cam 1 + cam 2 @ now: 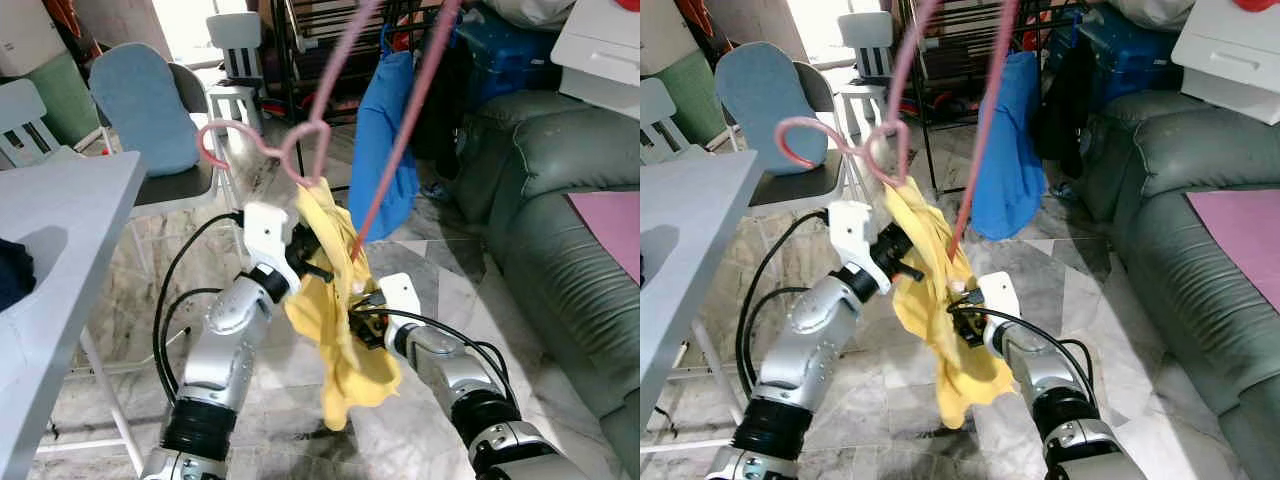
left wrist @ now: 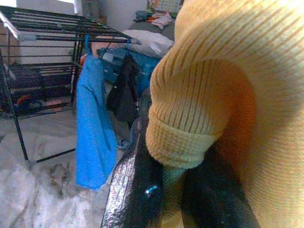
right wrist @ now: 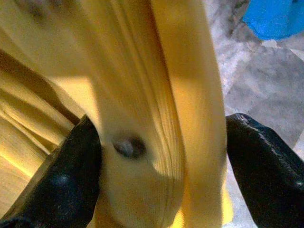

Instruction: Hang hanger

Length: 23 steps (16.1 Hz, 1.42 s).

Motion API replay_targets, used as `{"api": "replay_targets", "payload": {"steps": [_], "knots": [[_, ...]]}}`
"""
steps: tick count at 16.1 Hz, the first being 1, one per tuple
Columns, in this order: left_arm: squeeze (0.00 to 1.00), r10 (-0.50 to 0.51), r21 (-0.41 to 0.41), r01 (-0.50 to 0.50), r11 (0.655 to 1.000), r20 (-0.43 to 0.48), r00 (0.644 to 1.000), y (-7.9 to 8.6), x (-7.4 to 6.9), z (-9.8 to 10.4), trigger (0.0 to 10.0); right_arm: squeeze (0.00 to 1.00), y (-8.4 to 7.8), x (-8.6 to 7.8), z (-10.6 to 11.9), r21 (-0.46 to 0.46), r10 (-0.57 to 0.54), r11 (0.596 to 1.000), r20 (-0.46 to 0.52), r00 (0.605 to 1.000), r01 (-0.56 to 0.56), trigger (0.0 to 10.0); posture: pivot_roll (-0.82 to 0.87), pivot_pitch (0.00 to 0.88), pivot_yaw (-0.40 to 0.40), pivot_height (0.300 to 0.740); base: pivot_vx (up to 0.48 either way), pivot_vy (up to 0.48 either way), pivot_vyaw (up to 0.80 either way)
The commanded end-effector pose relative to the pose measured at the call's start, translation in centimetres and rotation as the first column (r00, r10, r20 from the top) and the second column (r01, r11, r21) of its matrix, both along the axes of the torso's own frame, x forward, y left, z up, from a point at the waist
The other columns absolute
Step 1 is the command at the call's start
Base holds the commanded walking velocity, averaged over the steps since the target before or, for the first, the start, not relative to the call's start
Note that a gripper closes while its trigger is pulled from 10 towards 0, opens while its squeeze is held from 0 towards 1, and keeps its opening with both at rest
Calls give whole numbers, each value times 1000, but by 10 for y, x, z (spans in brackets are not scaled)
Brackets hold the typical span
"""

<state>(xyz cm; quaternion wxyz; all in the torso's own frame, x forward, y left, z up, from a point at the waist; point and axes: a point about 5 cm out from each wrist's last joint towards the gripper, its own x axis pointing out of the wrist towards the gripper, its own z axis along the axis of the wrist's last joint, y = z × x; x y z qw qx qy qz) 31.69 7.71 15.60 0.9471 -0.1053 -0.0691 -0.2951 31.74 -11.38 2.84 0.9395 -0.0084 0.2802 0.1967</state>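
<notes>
The pink hanger (image 1: 330,120) hangs in front of me, its hook sticking out to the left, clear of a yellow knit garment (image 1: 335,300) bunched between my two arms. My right gripper (image 3: 161,156) sits low in the cloth — its fingers (image 3: 66,175) spread around a thick fold, pressing it from both sides. My left gripper (image 2: 166,190) is higher up, pinched tight on a ribbed cuff. Farther off, a blue cloth (image 1: 392,140) dangles from a black drying rack (image 2: 52,28), with a green sofa (image 1: 560,240) on the right.
</notes>
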Motion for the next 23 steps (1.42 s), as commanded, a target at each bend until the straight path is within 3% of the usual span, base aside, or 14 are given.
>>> {"api": "replay_targets", "payload": {"steps": [1, 4, 6, 9, 11, 14, 18, 22, 23], "knots": [[0, 15, -34, -13, 999, 74, 997, 6, 3, 26, 10000, 0, -2, -2, -5, 9, -29, 1000, -19, 999, 29, 0, -149, 0, 80, 740, 0, 0, 0], [0, 27, -33, -25, 999, 70, 997, 12, 4, 31, 10000, 0, -12, -4, -8, 2, -64, 998, -21, 998, 64, 0, -149, 0, 79, 740, 0, 0, 0], [0, 51, -22, -50, 999, 61, 997, 20, 6, 33, 10000, 0, -28, -6, -10, -6, -107, 994, -21, 994, 107, 0, -152, 0, 77, 740, 0, 0, 0], [0, 88, 11, -88, 996, 51, 995, 34, 9, 31, 10000, 0, -66, -3, -3, -28, -218, 976, 11, 976, 218, 0, -163, 0, 74, 740, 0, 0, 0], [0, 101, 56, -103, 993, 48, 994, 43, 11, 25, 10000, 0, -92, 3, 9, -38, -296, 954, 50, 954, 298, 0, -172, 0, 76, 740, 0, 0, 0], [0, 57, 186, -61, 981, 27, 998, 54, 4, 2, 10000, 0, -114, 16, 34, -28, -381, 921, 137, 914, 388, 0, -183, 0, 76, 740, 0, 0, 0], [0, -115, 425, 149, 893, -105, 988, 74, -26, -56, 10000, 0, -123, 44, 82, 35, -438, 894, 269, 858, 446, 0, -183, 0, 69, 740, 0, 0, 0], [0, -215, 535, 304, 788, -224, 951, 85, -35, -83, 9686, 0, -118, 61, 117, 99, -458, 885, 353, 816, 455, 0, -190, 0, 60, 740, 0, 0, 0], [0, -214, 536, 318, 782, -248, 945, 85, -35, -87, 9804, 0, -117, 62, 120, 103, -459, 885, 360, 812, 454, 0, -192, 0, 61, 740, 0, 0, 0]]}}
